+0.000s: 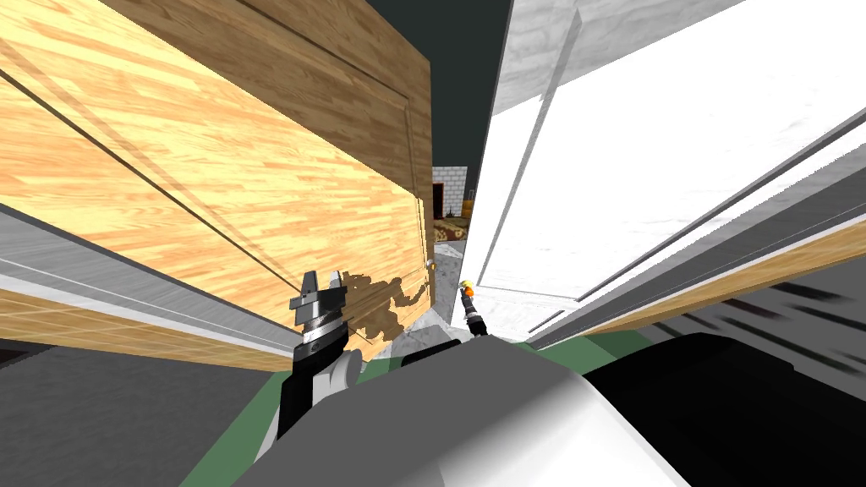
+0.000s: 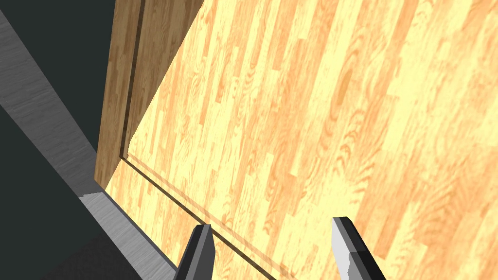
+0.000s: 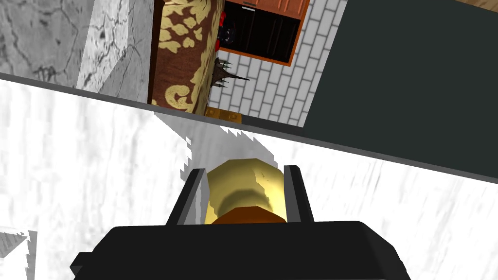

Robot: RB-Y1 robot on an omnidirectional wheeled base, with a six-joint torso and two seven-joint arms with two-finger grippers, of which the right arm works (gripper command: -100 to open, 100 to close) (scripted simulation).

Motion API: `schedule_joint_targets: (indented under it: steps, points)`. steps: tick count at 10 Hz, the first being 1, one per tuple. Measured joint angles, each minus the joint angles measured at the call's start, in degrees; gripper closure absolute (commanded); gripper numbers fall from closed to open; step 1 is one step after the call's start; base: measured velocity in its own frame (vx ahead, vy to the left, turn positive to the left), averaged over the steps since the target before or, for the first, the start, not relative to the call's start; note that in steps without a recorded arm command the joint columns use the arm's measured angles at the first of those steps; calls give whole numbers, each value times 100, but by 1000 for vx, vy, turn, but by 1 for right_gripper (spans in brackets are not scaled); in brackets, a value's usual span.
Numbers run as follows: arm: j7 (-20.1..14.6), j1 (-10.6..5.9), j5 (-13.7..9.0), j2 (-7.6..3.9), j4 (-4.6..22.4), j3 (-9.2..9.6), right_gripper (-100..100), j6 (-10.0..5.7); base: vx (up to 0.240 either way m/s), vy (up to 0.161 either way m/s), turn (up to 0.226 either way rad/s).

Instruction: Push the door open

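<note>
A white panelled door (image 1: pixel 643 169) stands to my right. My right gripper (image 1: pixel 466 292) is at its near edge, shut on the door's brass knob (image 3: pixel 245 187); the two fingers press the knob's sides in the right wrist view. On my left is a light wooden panelled door (image 1: pixel 254 186) with a small knob (image 1: pixel 431 265) at its edge. My left gripper (image 1: pixel 326 283) is open just in front of that wooden face (image 2: pixel 316 121), its fingers (image 2: pixel 202 248) pointing at it with nothing between them.
Between the two door leaves a narrow gap (image 1: pixel 448 211) shows a room with a pale brick wall (image 3: pixel 272 82), a brown and gold patterned rug (image 3: pixel 182 53) and a dark orange-framed opening (image 3: pixel 265 29). A grey frame strip (image 2: pixel 53 131) runs beside the wooden door.
</note>
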Motion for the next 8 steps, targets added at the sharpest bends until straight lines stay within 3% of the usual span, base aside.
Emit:
schedule_joint_targets:
  steps: [2,5,6,7,8]
  points:
    - [-170,50,-6,0,-100,-96,100,61,10,-15,28]
    - [-169,-38,-19,13,-85,-132,100,117,5,0,38]
    - [-280,64,-21,19,-288,-188,100,232,25,-19,70]
    - [-359,-54,-38,10,-59,-264,100,106,15,-3,3]
    - [-406,-36,-36,-3,-78,-277,100,73,-1,7,-41]
